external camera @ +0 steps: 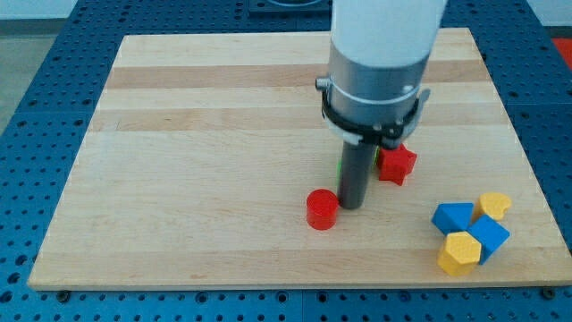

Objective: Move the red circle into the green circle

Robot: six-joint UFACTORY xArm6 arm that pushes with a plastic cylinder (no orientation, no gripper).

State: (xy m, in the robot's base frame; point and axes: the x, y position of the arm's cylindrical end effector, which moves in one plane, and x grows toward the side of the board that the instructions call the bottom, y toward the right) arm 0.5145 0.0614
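Note:
The red circle (322,209) lies on the wooden board (197,134), below the middle. My tip (351,207) stands right next to it on the view's right, touching or nearly so. Only thin green slivers show at the rod's left and right edges; the rod and arm hide the rest of that block, so its shape cannot be made out. A red star (396,164) lies just to the view's right of the rod.
At the view's lower right is a tight cluster: a blue block (453,216), a yellow heart-like block (493,205), another blue block (490,236) and a yellow hexagon (459,253), near the board's right edge.

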